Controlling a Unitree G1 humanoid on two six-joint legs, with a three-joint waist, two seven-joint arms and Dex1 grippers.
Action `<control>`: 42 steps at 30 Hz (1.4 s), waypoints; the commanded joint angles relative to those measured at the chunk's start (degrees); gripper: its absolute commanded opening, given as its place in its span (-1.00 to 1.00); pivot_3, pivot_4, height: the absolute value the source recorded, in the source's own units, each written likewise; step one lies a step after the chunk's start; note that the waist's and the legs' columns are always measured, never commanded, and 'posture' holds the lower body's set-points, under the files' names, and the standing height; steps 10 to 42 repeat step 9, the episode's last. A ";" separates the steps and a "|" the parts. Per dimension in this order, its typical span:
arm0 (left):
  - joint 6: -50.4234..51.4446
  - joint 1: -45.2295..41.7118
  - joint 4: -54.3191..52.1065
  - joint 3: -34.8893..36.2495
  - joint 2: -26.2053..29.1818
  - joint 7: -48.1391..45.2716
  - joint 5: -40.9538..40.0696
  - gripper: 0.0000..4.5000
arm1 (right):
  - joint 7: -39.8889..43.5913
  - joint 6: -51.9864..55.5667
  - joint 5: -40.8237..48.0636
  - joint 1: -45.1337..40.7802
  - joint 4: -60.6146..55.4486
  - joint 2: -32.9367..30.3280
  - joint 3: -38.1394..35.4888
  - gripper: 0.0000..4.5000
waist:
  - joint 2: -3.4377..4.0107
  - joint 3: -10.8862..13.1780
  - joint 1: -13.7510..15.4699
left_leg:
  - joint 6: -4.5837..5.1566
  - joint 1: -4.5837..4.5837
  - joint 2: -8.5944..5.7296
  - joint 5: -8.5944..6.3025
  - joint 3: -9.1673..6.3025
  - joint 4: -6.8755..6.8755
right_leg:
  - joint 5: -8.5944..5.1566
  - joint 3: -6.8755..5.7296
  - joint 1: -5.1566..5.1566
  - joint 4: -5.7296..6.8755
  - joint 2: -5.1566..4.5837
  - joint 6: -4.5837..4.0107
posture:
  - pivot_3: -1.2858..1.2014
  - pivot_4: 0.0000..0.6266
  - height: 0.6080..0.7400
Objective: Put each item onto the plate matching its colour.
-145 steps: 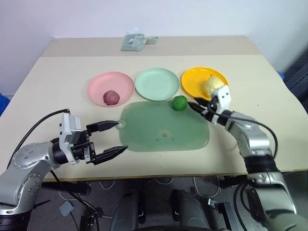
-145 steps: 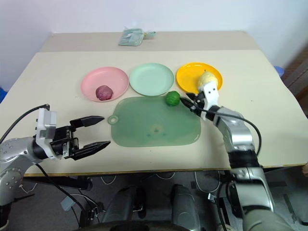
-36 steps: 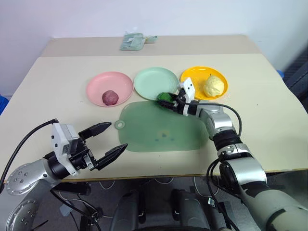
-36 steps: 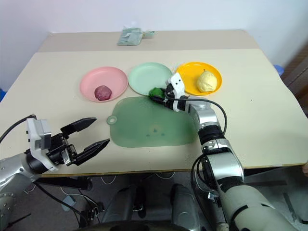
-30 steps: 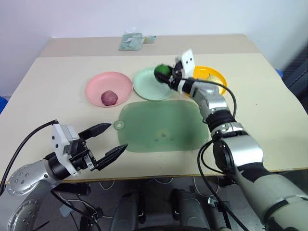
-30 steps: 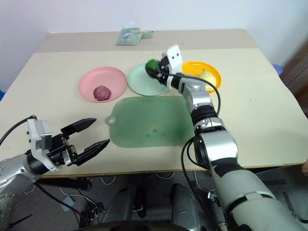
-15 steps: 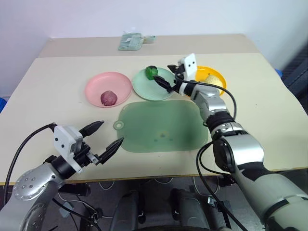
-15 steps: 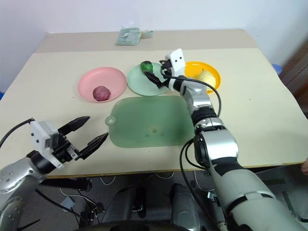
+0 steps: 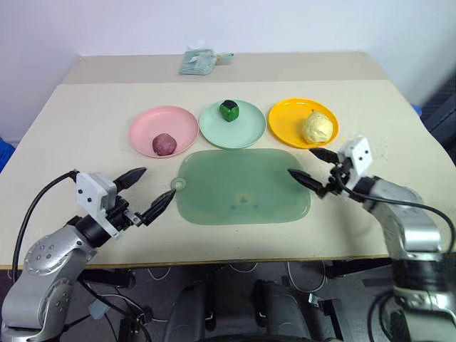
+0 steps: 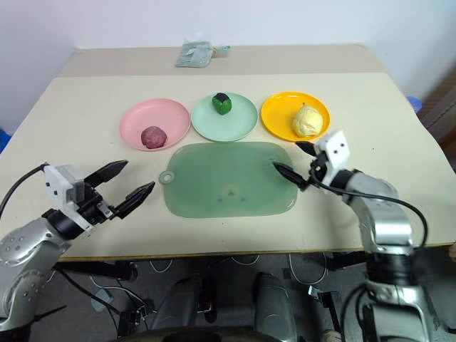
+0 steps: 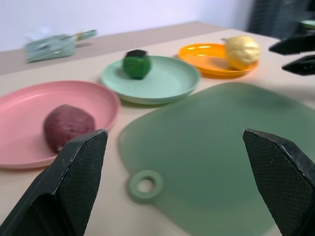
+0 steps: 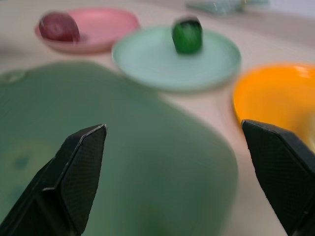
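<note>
Three items sit on matching plates: dark red ball (image 9: 163, 143) on the pink plate (image 9: 142, 127), green piece (image 9: 228, 110) on the mint plate (image 9: 246, 130), yellow lump (image 9: 318, 127) on the orange plate (image 9: 286, 122). Sorting looks finished; left gripper (image 9: 152, 192) and right gripper (image 9: 313, 167) hover wide open, empty, near the mat (image 9: 242, 187), needing only to retreat.

A green piece (image 12: 187, 35) sits on the mint plate (image 12: 147, 61) — a red-purple ball (image 12: 59, 26) on the pink plate (image 12: 110, 22); fingers (image 12: 78, 174) spread wide.
</note>
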 commanded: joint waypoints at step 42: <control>-0.18 -2.92 2.33 -0.91 1.57 -5.22 -1.67 1.00 | -4.12 3.52 4.56 3.19 -8.05 -2.62 -4.29 0.99 | -0.01 0.00 0.19 | 0.04 0.00 -0.01 -0.01 -0.02 0.03 | 0.00 0.00 0.02 -0.02 0.00 -0.01 | 0.03 -0.52 1.00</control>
